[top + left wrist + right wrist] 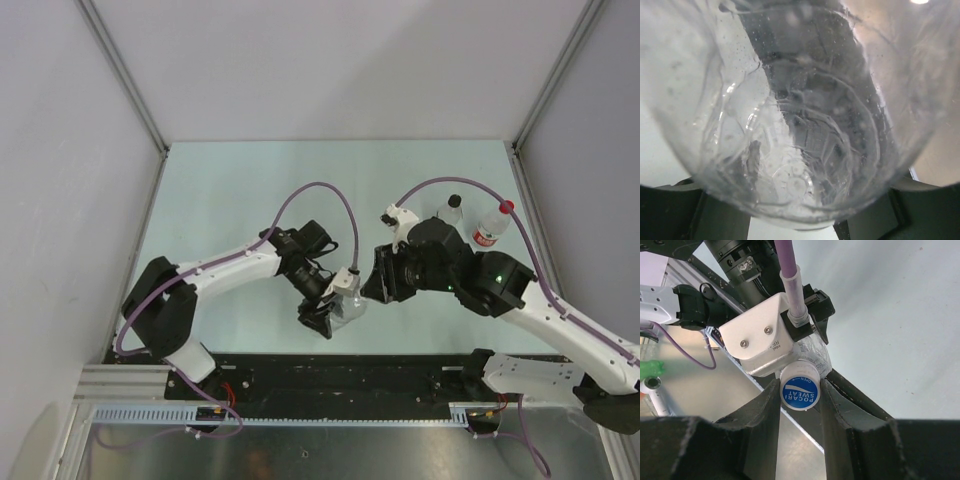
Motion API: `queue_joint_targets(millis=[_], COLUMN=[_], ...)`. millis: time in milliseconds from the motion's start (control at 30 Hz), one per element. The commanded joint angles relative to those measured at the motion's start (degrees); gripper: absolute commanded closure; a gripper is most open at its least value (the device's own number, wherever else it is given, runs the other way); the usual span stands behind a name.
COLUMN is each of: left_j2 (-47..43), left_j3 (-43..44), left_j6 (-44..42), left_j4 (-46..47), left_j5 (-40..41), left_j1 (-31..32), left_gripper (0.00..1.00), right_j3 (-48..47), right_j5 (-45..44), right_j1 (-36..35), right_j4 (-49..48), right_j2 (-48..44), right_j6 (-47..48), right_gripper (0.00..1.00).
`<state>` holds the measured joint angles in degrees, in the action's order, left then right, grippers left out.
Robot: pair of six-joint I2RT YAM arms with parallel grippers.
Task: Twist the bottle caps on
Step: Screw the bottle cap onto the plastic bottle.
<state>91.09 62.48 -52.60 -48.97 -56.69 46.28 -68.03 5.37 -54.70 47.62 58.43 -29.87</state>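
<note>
I'm working in a robotics lab test cell
I'm looking down at a pale table (230, 180) that is sitting boxed in by plain grey panels (60, 120) on aluminium posts (122, 75); a left arm (230, 265) and a right arm (560, 325) are standing bolted to a black base rail (340, 375), with purple cables (320, 184) looping over them and a slotted wiring duct (300, 412) running along the near edge

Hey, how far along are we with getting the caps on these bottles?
Done, it seems: the black-capped bottle and the red-capped bottle stand at the back right. In hand: the left gripper holds the third bottle while the right gripper pinches its blue-and-white cap. Left: tightening that cap; how far it is threaded cannot be seen.
</note>
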Motion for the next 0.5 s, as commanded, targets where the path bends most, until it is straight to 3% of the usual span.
queue_joint_targets(millis=[0, 467], left_j2=[-0.6, 0.4], left_j3=[6.6, 7.0], left_j6=[-2.9, -4.2], left_j4=[6.6, 6.6], left_j5=[-10.4, -12.1], left_j1=[1.0, 1.0], left_gripper=[0.52, 0.52], right_j3=[-1.2, -3.6], right_j5=[1.0, -2.1], right_j1=[-1.6, -1.7], right_j4=[-5.3, -4.3], right_j2=[1.6, 1.7], right_j6=[-0.4, 3.1], right_gripper=[0.63, 0.53])
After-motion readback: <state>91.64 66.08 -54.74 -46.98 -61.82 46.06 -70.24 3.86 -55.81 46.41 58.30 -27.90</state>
